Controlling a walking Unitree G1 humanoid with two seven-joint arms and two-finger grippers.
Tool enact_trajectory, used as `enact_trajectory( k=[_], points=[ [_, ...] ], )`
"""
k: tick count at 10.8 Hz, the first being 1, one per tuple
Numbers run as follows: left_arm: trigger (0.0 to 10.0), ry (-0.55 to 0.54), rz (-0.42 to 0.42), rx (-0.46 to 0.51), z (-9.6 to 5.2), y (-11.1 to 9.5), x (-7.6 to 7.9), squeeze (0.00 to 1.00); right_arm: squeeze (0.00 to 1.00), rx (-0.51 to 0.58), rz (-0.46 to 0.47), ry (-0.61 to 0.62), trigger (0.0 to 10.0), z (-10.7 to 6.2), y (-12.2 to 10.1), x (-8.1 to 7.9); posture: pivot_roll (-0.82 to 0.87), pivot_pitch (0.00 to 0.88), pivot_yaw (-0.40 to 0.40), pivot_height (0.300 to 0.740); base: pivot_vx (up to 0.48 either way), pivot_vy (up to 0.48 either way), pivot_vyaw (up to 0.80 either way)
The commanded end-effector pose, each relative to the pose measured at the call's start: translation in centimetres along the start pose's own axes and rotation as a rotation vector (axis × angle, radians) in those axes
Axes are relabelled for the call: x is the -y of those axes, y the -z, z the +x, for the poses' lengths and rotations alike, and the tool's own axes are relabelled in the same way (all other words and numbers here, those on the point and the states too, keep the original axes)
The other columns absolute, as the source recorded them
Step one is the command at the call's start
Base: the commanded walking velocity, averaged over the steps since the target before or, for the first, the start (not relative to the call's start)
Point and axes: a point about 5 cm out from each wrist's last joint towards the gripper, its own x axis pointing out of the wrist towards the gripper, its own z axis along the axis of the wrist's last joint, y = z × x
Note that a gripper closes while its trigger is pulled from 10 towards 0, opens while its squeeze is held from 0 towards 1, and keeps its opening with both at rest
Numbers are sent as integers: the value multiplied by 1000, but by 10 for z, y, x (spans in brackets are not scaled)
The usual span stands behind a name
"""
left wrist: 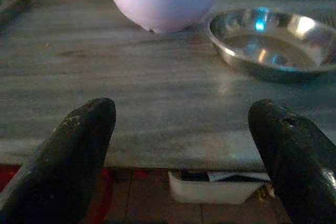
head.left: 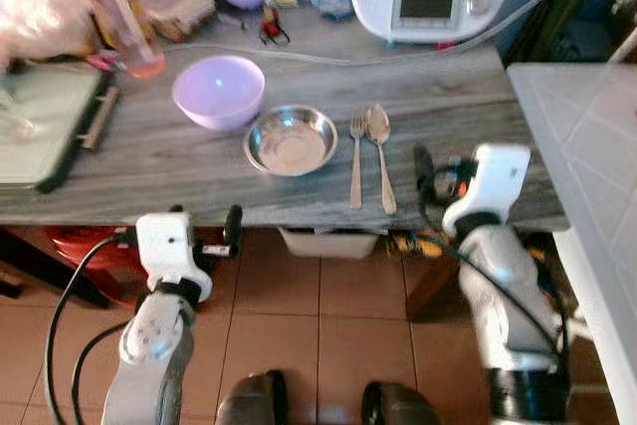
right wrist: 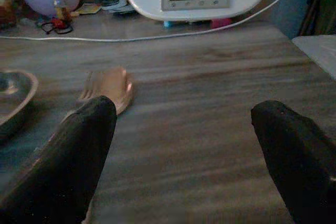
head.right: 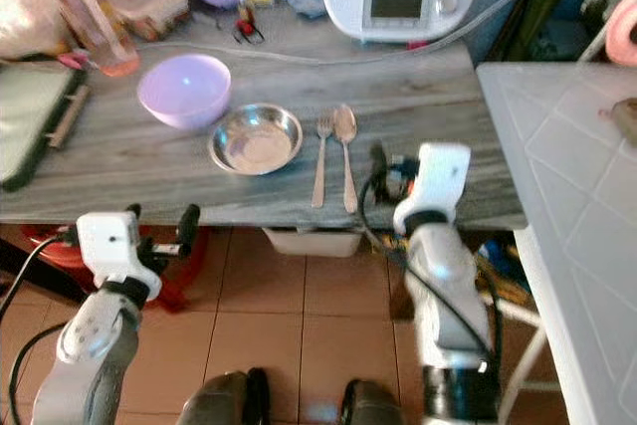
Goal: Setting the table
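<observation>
Left eye view, centre frame: steel bowl (head.left: 291,139), fork (head.left: 356,159) and spoon (head.left: 381,154) laid side by side as a setting; my right gripper (head.left: 426,174) spread, empty, lower right beside spoon.

The 2 head views look forward and down from above onto the grey wooden table (head.left: 299,171) and tiled floor — the same scene, slightly offset. Each wrist view sits low at the table's near edge, looking across it between 2 black fingers. The left wrist and head views share the steel dish (left wrist: 273,43) — close up there.
</observation>
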Motion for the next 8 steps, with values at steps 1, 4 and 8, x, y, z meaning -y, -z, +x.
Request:
enact_trajectory(
  k=[1,4,8],
  points=[
    [10000,-11,-3,2,1,0,-3,0,0,27,-5,-24,10000,0,-5,-5,36,27,56,740,0,0,-456],
    [10000,-16,8,33,13,-5,-6,0,0,26,-20,-21,10000,4,-2,0,30,0,45,740,-190,0,-267],
    [10000,-32,-3,31,8,-1,-5,0,0,-26,-88,25,10000,-12,18,12,34,0,36,740,-285,0,0]
  ],
)
